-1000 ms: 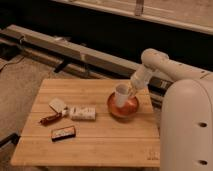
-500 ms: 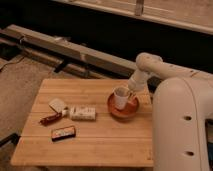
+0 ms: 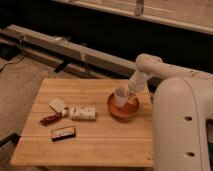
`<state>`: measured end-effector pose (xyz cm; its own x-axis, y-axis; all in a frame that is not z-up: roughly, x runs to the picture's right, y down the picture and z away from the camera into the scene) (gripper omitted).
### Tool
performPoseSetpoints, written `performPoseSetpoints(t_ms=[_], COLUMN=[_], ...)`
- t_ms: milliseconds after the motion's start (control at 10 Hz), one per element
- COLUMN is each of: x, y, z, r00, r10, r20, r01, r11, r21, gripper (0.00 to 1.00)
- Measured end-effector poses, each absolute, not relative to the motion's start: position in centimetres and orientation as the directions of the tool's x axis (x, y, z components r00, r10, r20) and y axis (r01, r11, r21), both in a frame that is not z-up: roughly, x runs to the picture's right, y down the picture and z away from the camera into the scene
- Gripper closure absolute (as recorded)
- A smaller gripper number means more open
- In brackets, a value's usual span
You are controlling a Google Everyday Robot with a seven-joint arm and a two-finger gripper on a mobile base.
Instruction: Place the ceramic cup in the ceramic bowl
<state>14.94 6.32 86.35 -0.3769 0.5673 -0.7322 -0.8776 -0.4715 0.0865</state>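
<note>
The ceramic cup (image 3: 120, 96), small and white, sits slightly tilted over the inside of the ceramic bowl (image 3: 123, 111), an orange-red bowl with a darker rim near the table's right edge. My gripper (image 3: 128, 93) comes down from the white arm on the right and is shut on the cup's right rim. The cup's bottom is low within the bowl; I cannot tell whether it touches the bowl's floor.
On the wooden table (image 3: 100, 145), left of the bowl, lie a white packet (image 3: 58, 105), a flat white box (image 3: 82, 113), a red-brown item (image 3: 50, 119) and a dark bar (image 3: 63, 132). The robot's white body (image 3: 182, 130) fills the right side. A metal rail (image 3: 65, 47) runs behind the table.
The arm has swung a little left in the view and the robot's body fills more of the right. The cup stays over the bowl, dipping slightly.
</note>
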Motion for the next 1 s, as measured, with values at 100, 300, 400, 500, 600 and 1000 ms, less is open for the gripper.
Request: performPoseSetpoints(t_ms=[100,300,400,500,600,1000], x=[15.2,15.4,15.6,15.8,16.0,16.0], y=[6.0,5.5,5.3,5.0,4.4,3.9], z=[85.9,85.2,84.8,84.1,83.2,82.3], r00=[-0.384,-0.393,-0.397,-0.397,-0.392,-0.376], r10=[0.578,0.599,0.61,0.631,0.66,0.69], r20=[-0.72,-0.697,-0.686,-0.666,-0.641,-0.618], r01=[-0.874,-0.867,-0.864,-0.859,-0.856,-0.858], r11=[-0.48,-0.494,-0.501,-0.512,-0.517,-0.511], r21=[0.081,0.064,0.055,0.027,-0.009,-0.048], gripper=[0.2,0.2,0.2,0.2,0.2,0.2])
